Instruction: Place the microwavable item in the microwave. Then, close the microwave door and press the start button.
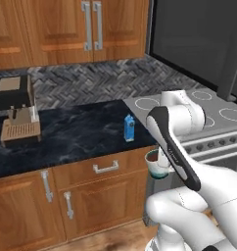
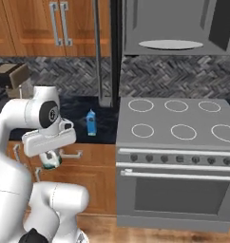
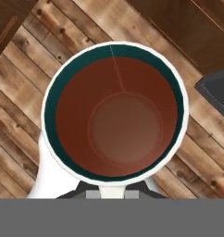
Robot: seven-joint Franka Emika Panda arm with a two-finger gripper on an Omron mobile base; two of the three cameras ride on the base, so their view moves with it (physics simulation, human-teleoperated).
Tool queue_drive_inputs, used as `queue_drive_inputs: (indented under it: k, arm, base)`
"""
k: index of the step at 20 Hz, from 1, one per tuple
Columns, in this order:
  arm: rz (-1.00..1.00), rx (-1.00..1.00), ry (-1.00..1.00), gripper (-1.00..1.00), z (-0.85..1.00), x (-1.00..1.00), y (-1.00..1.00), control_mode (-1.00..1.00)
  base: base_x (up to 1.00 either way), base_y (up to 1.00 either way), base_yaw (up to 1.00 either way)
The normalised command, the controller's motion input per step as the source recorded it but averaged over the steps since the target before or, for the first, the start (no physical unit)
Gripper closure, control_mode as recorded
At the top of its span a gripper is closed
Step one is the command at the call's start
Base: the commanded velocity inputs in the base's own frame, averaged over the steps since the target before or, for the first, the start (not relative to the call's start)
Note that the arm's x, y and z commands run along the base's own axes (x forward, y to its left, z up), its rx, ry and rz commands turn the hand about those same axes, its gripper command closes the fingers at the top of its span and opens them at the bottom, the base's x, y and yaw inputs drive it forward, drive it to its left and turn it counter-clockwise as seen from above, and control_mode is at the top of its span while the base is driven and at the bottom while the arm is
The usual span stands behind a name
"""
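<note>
Wooden cabinets and a herringbone backsplash frame the kitchen, with a dark marble desk (image 1: 76, 132) running left of the grey stove (image 2: 176, 121). On that desk a blue carton (image 1: 129, 128) stands upright near the front edge, and a coffee machine (image 1: 16, 110) sits well apart at the far left, half cut off in the right base view.

Above the stove, the microwave (image 2: 171, 28) gapes open: grey cavity, pale turntable (image 2: 170, 44) on its floor, top cut by the frame edge. Its keypad can't be made out. The door (image 1: 196, 41) swings out as a big dark panel, seen edge-on in the right base view.

The mug (image 1: 157, 164) hangs in the air in front of the lower cabinets, below the desk's edge and clear of it, upright, tucked under the arm's wrist. The arm hides most of it in both base views; only the rim and greenish side peek out. In the hand view we look straight down into it: brown liquid, teal inner wall, white rim, wood floor (image 3: 21, 92) beneath, handle at bottom centre.

The jaws (image 3: 112, 193) are mostly hidden under the mug's rim, but they're clamped on the mug, carrying it.
</note>
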Motion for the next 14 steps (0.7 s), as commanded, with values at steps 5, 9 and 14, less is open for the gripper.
queue_drive_inputs:
  k: [5, 9, 14]
  arm:
    - [0.00, 0.00, 0.00, 1.00, 0.00, 0.00, 0.00, 1.00]
    - [0.00, 0.00, 0.00, 1.00, 0.00, 0.00, 0.00, 1.00]
    - [0.00, 0.00, 0.00, 1.00, 0.00, 0.00, 0.00, 1.00]
  base:
    - [-0.05, -0.51, -0.48]
    - [0.00, 0.20, -0.71]
    - [-0.04, 0.41, -0.85]
